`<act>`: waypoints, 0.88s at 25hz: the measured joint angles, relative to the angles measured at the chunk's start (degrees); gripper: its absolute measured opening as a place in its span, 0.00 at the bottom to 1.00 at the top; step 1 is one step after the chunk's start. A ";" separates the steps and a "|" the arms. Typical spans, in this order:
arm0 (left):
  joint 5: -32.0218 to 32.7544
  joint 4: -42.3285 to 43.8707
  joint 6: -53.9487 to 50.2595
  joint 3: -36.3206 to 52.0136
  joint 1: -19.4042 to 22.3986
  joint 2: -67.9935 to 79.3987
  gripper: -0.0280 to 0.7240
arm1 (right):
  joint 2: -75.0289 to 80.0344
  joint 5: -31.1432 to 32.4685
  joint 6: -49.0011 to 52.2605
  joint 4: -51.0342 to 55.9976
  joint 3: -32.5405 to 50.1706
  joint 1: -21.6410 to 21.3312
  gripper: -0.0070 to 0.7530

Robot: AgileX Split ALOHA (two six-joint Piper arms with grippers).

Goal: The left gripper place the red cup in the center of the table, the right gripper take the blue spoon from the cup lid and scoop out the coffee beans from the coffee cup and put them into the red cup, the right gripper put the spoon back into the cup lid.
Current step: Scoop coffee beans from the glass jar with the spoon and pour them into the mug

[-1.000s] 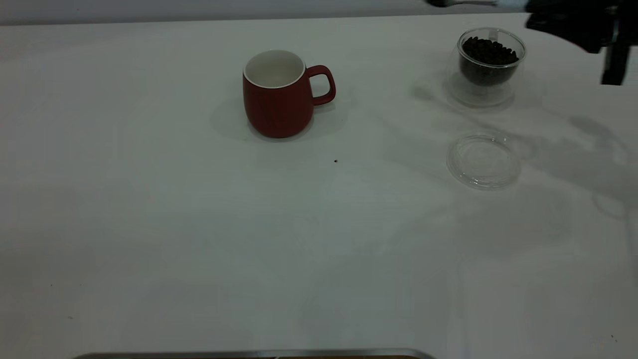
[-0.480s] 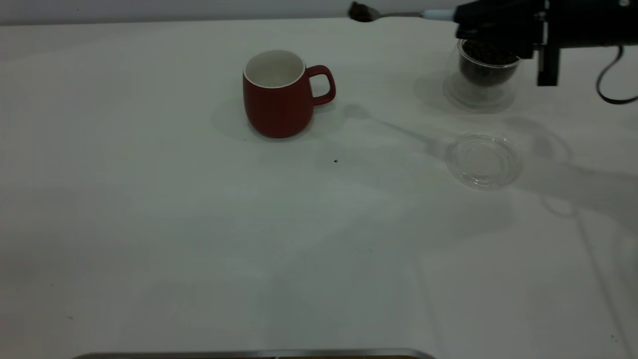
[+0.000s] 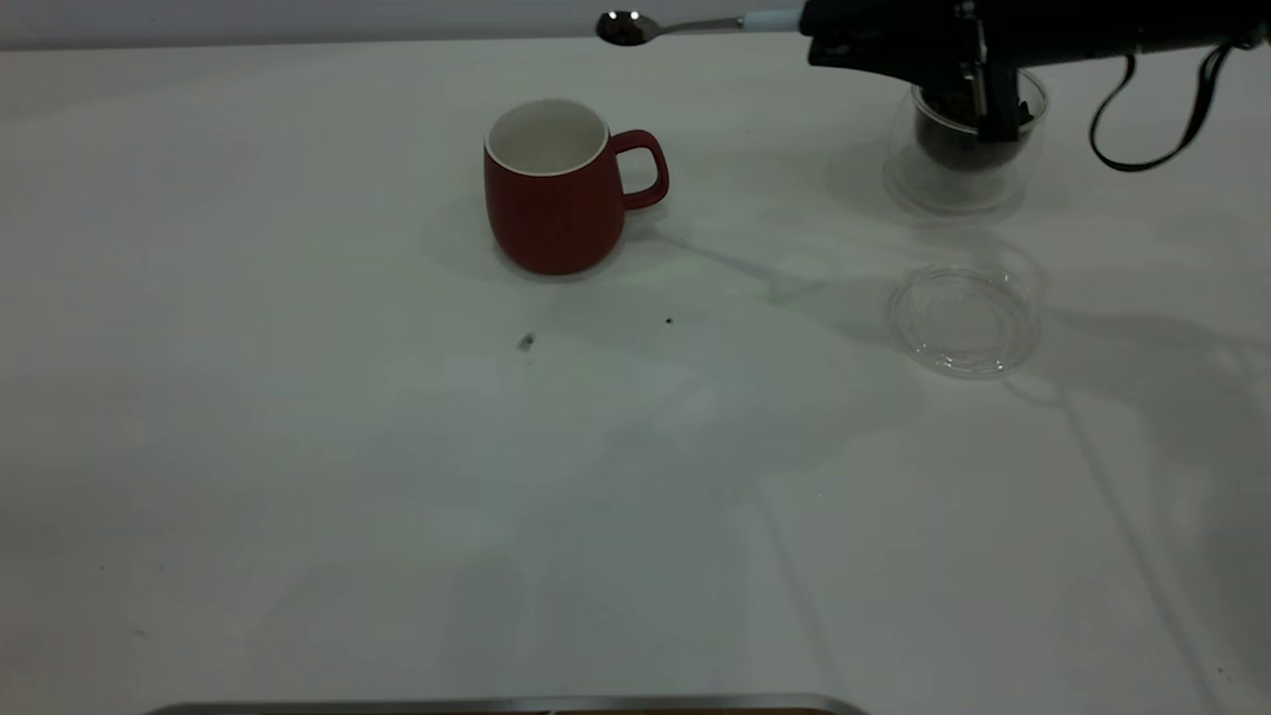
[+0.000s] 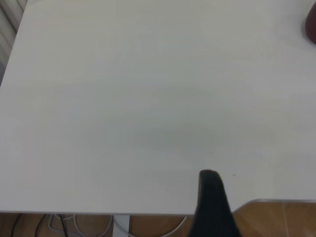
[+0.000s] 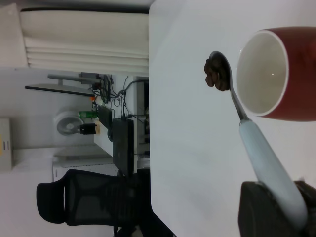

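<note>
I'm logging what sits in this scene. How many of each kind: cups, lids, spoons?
Cups: 2, the red cup and the coffee cup.
Lids: 1, the cup lid.
Spoons: 1, the blue spoon, in the right gripper.
Total: 4.

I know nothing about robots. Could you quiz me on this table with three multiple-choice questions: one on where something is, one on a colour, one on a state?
1. Where is the round clear glass cup lid?
A. Inside the mug
B. On the white table, nearer the outside camera than the small clear glass coffee cup
C. On top of the glass cup

2. What colour is the small metal spoon's handle?
A. Pale blue
B. Red
C. Black

3. What is happening with that spoon?
A. It lies in the lid
B. It stands in the mug
C. The right gripper holds it in the air, with dark coffee beans in it

Answers: 1 B, the cup lid rests on the table in front of the coffee cup. 2 A, the spoon has a light-blue handle. 3 C, the right gripper grips it, with the coffee beans heaped in its bowl.
</note>
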 joint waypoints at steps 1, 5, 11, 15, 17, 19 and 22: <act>0.00 0.00 0.00 0.00 0.00 0.00 0.82 | 0.00 -0.28 0.30 0.00 -0.33 0.47 0.16; 0.00 0.00 0.00 0.00 0.00 0.00 0.82 | 0.00 -1.60 1.08 -0.10 -0.89 2.02 0.16; 0.00 0.00 0.00 0.00 0.00 0.00 0.82 | 0.00 -4.00 1.38 -0.15 -1.40 3.43 0.16; 0.00 0.00 0.00 0.00 0.00 0.00 0.82 | 0.00 -4.75 1.38 -0.15 -1.40 4.04 0.16; 0.00 0.00 0.00 0.00 0.00 0.00 0.82 | 0.00 -5.70 1.38 -0.15 -1.40 4.54 0.16; 0.00 0.00 0.00 0.00 0.00 0.00 0.82 | 0.00 -6.80 1.32 -0.15 -1.40 4.99 0.16; 0.00 0.00 0.00 0.00 0.00 0.00 0.82 | 0.01 -7.89 1.15 -0.15 -1.40 5.54 0.16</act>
